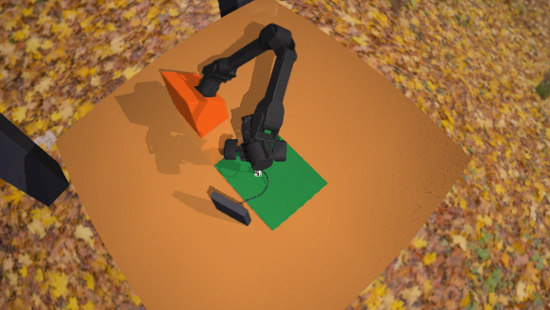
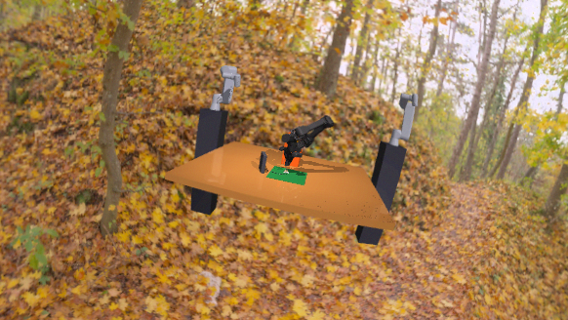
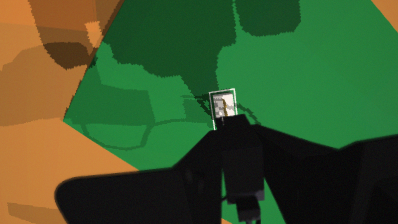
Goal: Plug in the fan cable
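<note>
The green board (image 1: 295,189) (image 2: 297,180) (image 3: 310,85) lies on the table. The white four-pin header (image 1: 257,174) (image 2: 286,172) (image 3: 225,103), ringed by a white outline, stands on it. My gripper (image 1: 258,168) (image 2: 287,165) (image 3: 233,135) is shut on the black plug (image 3: 243,167), whose front end is right at the header and covers its near edge in the wrist view. How deep the plug sits, or whether it touches, I cannot tell. The dark fan (image 1: 231,208) (image 2: 263,163) stands upright beside the board. Its thin cable (image 1: 267,183) curves over the board toward my gripper.
An orange wedge-shaped block (image 1: 210,113) is at the arm's base, behind the board's left side. Dark pillars (image 1: 33,163) (image 2: 210,132) (image 2: 388,168) stand outside the table (image 1: 378,189) (image 2: 234,182). The fan is close to the board's edge, left of the cable.
</note>
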Available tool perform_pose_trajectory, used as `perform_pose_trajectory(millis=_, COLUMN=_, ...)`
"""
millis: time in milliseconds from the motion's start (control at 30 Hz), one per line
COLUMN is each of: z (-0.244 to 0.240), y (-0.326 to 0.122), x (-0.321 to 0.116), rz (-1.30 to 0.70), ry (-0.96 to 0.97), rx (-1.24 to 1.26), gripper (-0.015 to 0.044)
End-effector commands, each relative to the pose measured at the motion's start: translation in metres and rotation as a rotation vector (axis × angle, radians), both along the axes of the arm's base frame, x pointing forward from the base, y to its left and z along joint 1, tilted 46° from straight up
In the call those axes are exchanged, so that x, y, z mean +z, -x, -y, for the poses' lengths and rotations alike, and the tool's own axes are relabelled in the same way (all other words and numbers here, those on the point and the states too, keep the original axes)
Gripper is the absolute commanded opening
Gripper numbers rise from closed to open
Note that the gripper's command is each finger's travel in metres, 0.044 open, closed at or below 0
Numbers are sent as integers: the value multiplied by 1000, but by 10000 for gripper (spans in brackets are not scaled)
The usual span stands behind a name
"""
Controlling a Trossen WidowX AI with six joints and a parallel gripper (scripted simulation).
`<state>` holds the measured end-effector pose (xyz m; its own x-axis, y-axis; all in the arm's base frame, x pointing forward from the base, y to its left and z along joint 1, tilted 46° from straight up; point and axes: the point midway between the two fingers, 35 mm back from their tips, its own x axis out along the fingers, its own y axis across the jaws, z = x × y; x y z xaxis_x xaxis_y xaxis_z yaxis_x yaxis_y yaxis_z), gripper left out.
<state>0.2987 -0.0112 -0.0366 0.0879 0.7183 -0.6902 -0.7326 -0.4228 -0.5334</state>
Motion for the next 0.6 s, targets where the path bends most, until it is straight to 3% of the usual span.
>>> perform_pose_trajectory(millis=0, z=0, y=2, x=0, rz=-1, ry=5, rx=3, gripper=0)
perform_pose_trajectory(millis=567, z=-17, y=1, x=-15, rz=-4, ry=3, rx=0, gripper=0)
